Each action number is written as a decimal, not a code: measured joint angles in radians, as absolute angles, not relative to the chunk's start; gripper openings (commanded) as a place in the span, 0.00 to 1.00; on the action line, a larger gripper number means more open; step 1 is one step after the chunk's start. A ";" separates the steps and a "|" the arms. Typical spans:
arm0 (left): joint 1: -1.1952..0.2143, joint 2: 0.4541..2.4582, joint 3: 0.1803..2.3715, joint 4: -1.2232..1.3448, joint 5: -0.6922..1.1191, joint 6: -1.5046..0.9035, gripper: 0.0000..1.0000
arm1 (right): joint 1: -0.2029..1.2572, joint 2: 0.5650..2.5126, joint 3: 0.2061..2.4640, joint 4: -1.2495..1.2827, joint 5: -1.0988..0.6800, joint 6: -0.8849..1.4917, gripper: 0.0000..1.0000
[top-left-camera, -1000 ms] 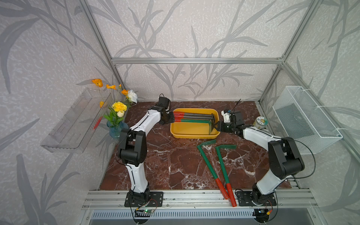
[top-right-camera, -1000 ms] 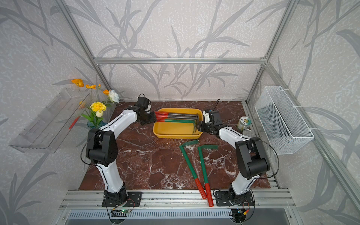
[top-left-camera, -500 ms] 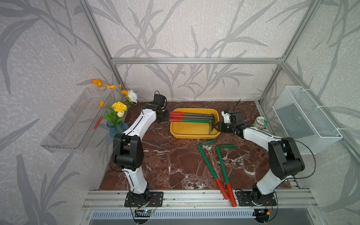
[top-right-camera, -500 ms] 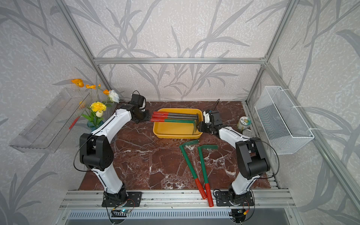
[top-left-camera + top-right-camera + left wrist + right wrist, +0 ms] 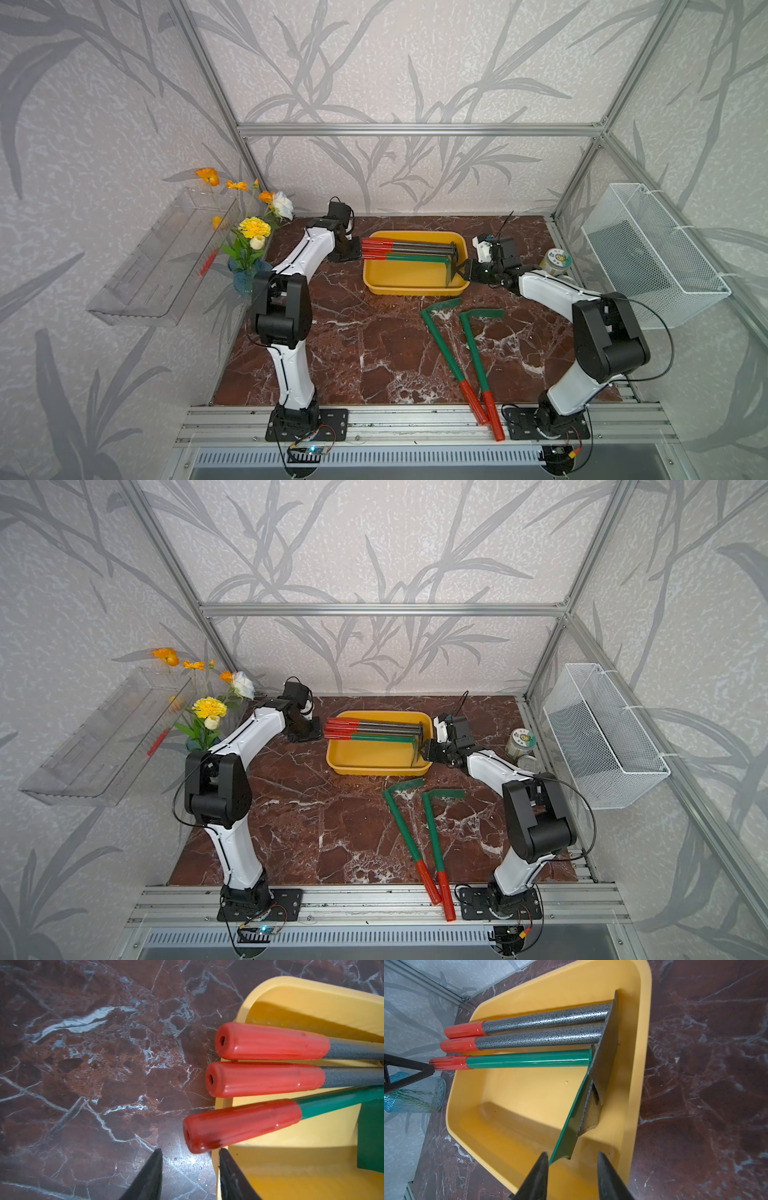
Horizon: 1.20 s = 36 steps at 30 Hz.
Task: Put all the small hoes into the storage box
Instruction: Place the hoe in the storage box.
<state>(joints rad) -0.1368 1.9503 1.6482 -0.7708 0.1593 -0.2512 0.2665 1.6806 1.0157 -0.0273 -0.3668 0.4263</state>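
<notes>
Found in box point(image 5: 409, 287): green hoe point(image 5: 529, 1060), lying beside two grey hoes point(image 5: 415, 248), blades stacked against box's right wall, red grips overhanging box's left rim. Green one taken as the task's hoe: resting in box, grip end out past the rim.

Left end effector point(image 5: 190, 1151): jaws apart, empty, parked just outside box's left rim, one fingertip just beside the green hoe's grip.

Right end effector point(image 5: 572, 1153): jaws apart too, straddling the green blade's tip over box's right end. One finger touching or nearly touching it, cannot tell which. No clamp on it.

Judged step: letting go and backing off.

To do it well:
- Pull right end effector straight back along the blade's plane, jaws wide, so as not to drag the blade or tip the stack.
- Lift left end effector clear before swinging, to avoid knocking the grip.
- Check for flat seating afterwards.

Lying on worktop point(image 5: 353, 353), near box's front wall: two loose hoes point(image 5: 444, 353), not yet stored.
</notes>
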 measured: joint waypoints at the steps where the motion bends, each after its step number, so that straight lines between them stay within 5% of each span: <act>1: -0.137 1.950 1.648 -0.770 0.168 -0.250 0.44 | 0.266 1.681 1.016 -0.027 -0.367 0.426 0.40; 26: -0.177 1.991 1.682 -0.740 0.216 -0.262 0.44 | 0.266 1.681 1.016 -0.027 -0.366 0.426 0.40; 36: -0.206 1.714 1.699 -0.874 0.031 -0.237 0.44 | 0.230 1.569 1.026 -0.088 -0.338 0.401 0.40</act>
<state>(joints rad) -0.2058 1.7138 1.6989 -0.8738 0.0315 -0.2367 0.2302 1.5692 1.0260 -0.0879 -0.3382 0.4011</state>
